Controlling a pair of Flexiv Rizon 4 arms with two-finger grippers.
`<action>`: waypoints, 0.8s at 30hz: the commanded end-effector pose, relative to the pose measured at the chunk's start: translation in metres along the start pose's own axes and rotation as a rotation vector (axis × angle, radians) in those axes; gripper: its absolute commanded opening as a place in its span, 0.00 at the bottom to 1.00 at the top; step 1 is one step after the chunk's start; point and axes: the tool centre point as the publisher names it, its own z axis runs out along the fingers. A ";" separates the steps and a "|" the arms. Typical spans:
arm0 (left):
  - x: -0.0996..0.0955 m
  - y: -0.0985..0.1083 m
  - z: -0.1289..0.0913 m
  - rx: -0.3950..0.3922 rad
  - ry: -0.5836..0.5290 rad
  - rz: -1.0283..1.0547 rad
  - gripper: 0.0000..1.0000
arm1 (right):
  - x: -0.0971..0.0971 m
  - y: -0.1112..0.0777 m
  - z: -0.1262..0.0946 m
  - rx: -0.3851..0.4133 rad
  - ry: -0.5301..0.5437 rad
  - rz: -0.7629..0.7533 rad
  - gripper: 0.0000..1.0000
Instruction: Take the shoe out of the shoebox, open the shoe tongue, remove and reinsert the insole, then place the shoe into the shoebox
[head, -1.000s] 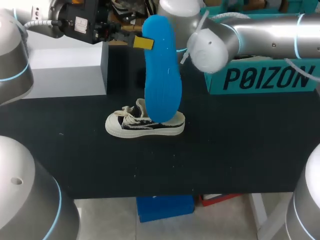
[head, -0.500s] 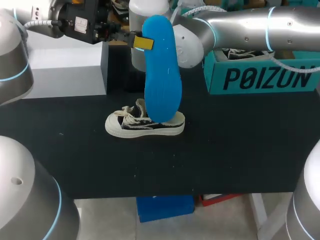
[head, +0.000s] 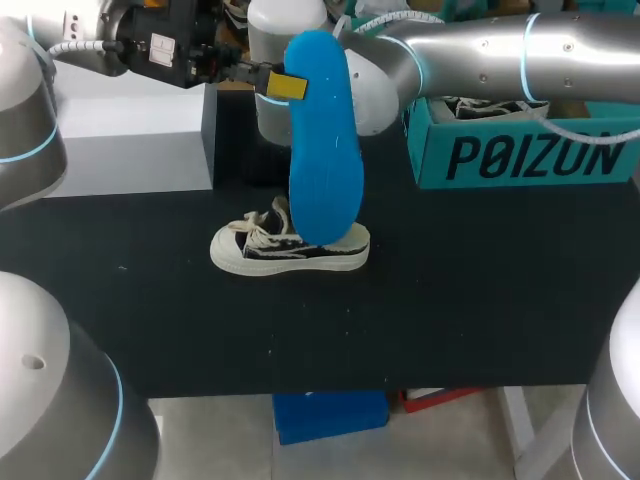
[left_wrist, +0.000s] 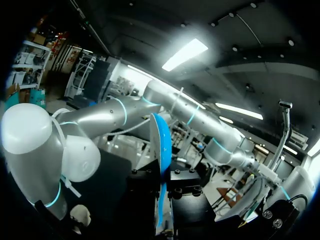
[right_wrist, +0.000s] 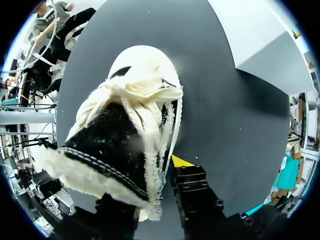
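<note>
I'm seeing the left claw (head: 285, 87) clamping the blue insole (head: 325, 150) by its top, long axis hanging 12-to-6. The shoe (head: 270, 255) is lying at the claw's 6 on the table (head: 450, 300), toe pointing 9. The right claw (right_wrist: 152, 175) is hovering nearer the shoe; can't tell its grip.

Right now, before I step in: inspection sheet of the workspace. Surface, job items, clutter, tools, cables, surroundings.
Surface: black table, with the shoe standing on it.
Job's things: shoe on its sole mid-table; blue insole held on end, lower end at the shoe's heel end; teal shoebox rear right, second shoe inside.
Clutter: pale grey block rear left.
Tools: left tool shut on the insole's top end; right tool close against the shoe, grip unclear.
Cables: white cable along the left arm.
Surroundings: lab with shelving and ceiling lights; blue crate on the grey floor.
</note>
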 end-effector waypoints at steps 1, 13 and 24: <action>0.000 0.001 0.001 0.002 -0.003 0.001 0.00 | 0.000 0.001 0.000 0.002 0.000 0.001 0.00; 0.000 0.001 0.001 0.002 -0.003 0.001 0.00 | 0.003 0.000 -0.020 -0.043 0.005 0.009 0.00; 0.000 0.001 0.001 0.002 -0.003 0.001 0.00 | 0.013 -0.033 -0.101 0.020 -0.148 0.250 0.00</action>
